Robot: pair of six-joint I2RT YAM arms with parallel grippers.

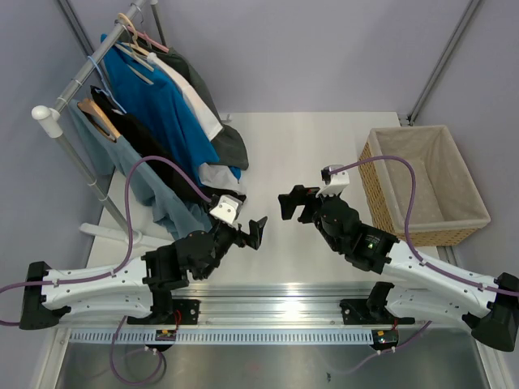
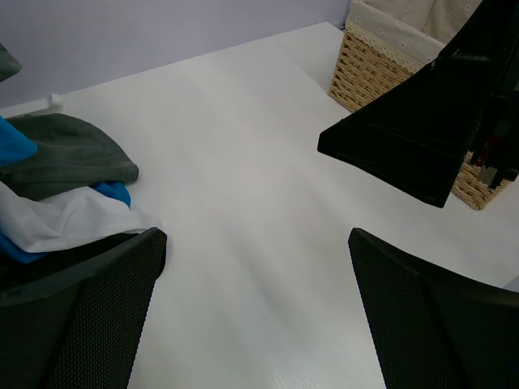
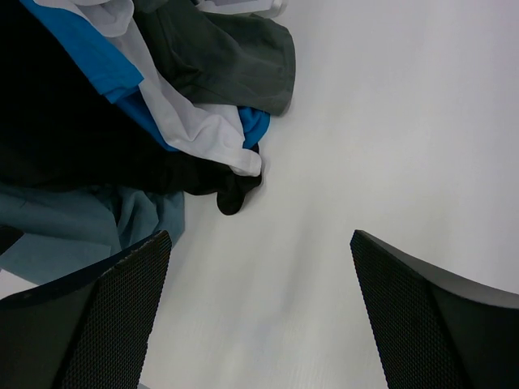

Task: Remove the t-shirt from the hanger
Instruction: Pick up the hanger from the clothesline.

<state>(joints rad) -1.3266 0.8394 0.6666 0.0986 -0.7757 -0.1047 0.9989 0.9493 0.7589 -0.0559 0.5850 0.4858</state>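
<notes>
The left gripper [image 1: 252, 231] hangs well above the white table [image 1: 324, 138], a little out from the foot of the clothes rail [image 1: 81, 77]. Its fingers [image 2: 81, 324] are spread wide and hold nothing. The right gripper [image 1: 292, 203] faces it from farther off the rail, also spread apart and empty, with bare tabletop between its fingers [image 3: 438, 316]. A lined wicker basket [image 1: 454, 235] sits across the table, well apart from the rail.

Below the rail, the hems of the hanging clothes spill onto the table in a soft heap. A slate-blue shirt [image 1: 138, 174] hangs nearest, on a wooden hanger [image 1: 101, 116] close to the rail's white end cap [image 1: 47, 120], and its lower edge is bunched on the surface. Next along is a black garment [image 1: 170, 180], whose tip pokes out of the pile. Then comes the bright blue t-shirt [image 1: 162, 105], the broadest and most vivid piece, draped smoothly down from the rail with its hem tucked under a white shirt [image 1: 195, 101]. A dark grey-green shirt [image 1: 227, 146] lies outermost, its rounded hem resting flat on the table.

Farther up the rail, more hangers [image 1: 134, 49] crowd together, one pale wood and one pink. I cannot tell which hanger carries which shirt.
</notes>
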